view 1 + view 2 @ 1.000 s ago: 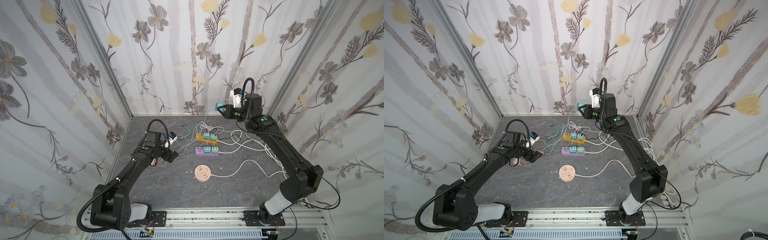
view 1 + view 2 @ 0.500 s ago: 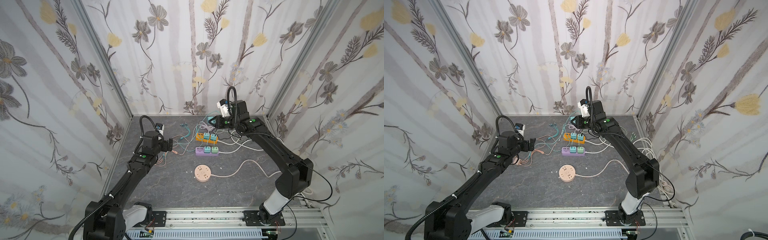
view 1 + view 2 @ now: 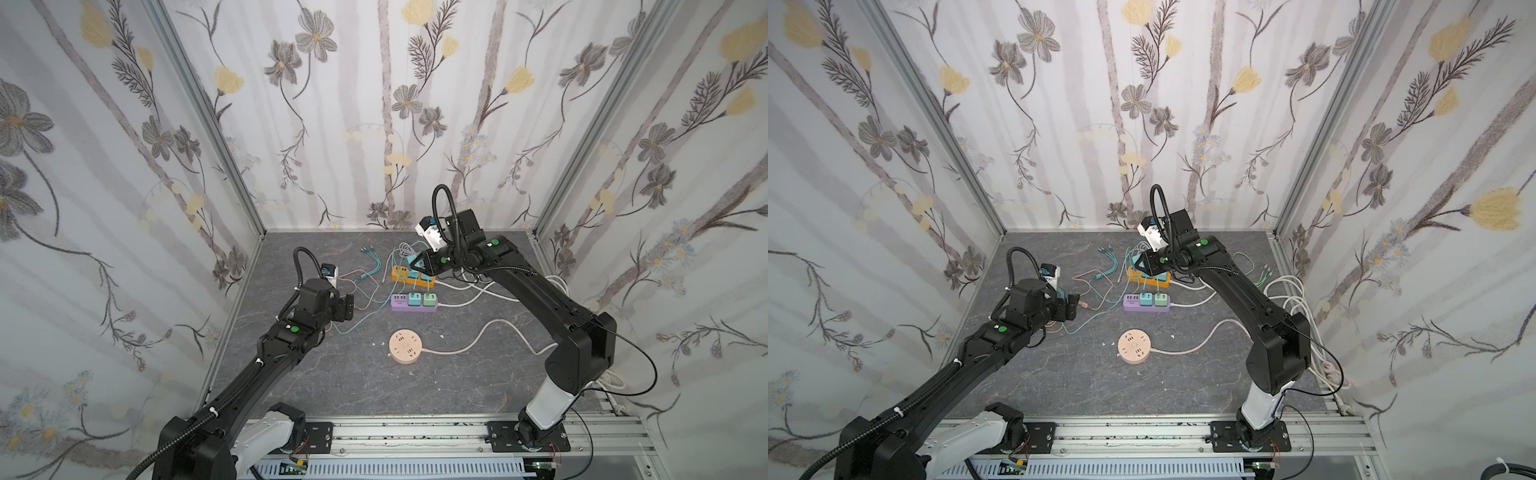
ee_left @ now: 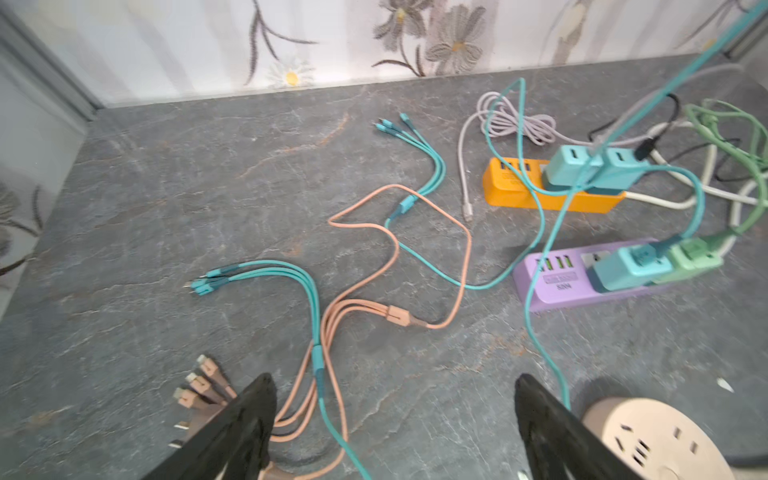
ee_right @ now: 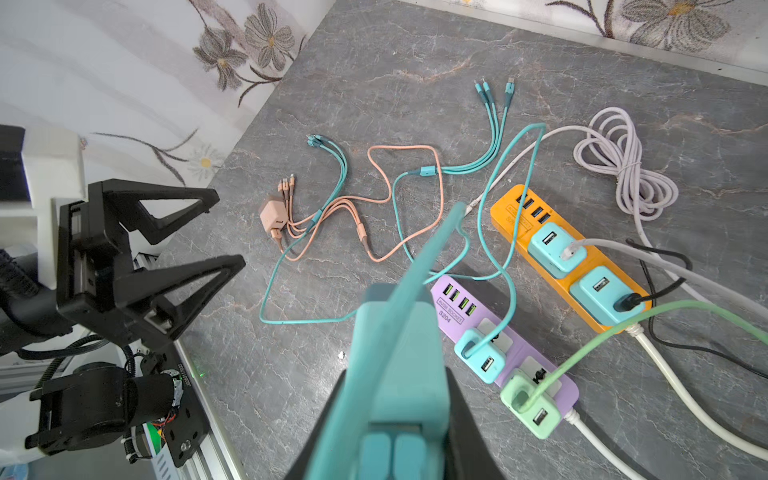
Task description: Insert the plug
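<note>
Nearest the rail, the round socket (image 3: pixel 406 346) lies flat on the table (image 3: pixel 374 390). Just behind it and to the left, the left gripper (image 3: pixel 345 308) hovers low with its jaws spread wide and nothing between them. In its wrist view the fingers (image 4: pixel 245 419) frame loose peach and teal cables on the table. The peach charger (image 5: pixel 272 216) lies close beside that gripper. Farther back is the purple strip (image 3: pixel 399 301), with a teal and a green charger plugged into it. Behind it is the orange strip (image 3: pixel 400 275), which carries two teal chargers. Over the strips the right gripper (image 3: pixel 419 262) is clamped on the plug (image 5: pixel 395 345), a teal block held in the air and seated in no socket. Its teal cord (image 5: pixel 432 245) trails down toward the table. Farthest off, a white coil (image 5: pixel 623 174) rests near the back wall.
</note>
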Motion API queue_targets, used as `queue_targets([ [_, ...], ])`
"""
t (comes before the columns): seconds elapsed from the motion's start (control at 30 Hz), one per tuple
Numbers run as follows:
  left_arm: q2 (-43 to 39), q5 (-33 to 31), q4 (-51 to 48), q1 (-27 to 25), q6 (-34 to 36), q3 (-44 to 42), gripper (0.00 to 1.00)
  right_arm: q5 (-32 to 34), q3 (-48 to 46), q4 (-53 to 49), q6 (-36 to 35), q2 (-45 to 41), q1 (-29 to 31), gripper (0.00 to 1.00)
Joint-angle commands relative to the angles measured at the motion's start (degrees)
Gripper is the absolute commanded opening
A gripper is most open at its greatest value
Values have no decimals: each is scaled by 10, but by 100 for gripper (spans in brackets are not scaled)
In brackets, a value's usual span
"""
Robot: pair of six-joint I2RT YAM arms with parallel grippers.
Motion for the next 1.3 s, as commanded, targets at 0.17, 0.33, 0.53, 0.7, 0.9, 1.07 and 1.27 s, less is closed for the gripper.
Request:
queue_targets([
  [0.17, -63, 96, 38, -128, 28, -64, 77, 17, 14, 10, -24, -2, 1, 0],
  [0.33, 25, 181, 28, -166, 16, -58, 64, 22, 29, 9, -22, 2, 1, 0],
  [0.53, 121, 35, 89, -161, 9, -56, 52, 27, 30, -3, -24, -4, 0, 0],
  [0.7, 216, 15, 173, -20, -33, -46, 45, 27, 30, -20, -29, -6, 1, 0],
  [0.9, 338, 31, 155, 33, -33, 86, 53, 29, 24, -32, -34, -13, 5, 0],
  [1.07, 407, -33, 117, 36, -38, 169, 59, 35, 3, -26, -34, -23, 6, 0],
  [1.27, 491, -54, 44, 50, -56, 262, 56, 34, -17, -21, -33, -31, 6, 0],
])
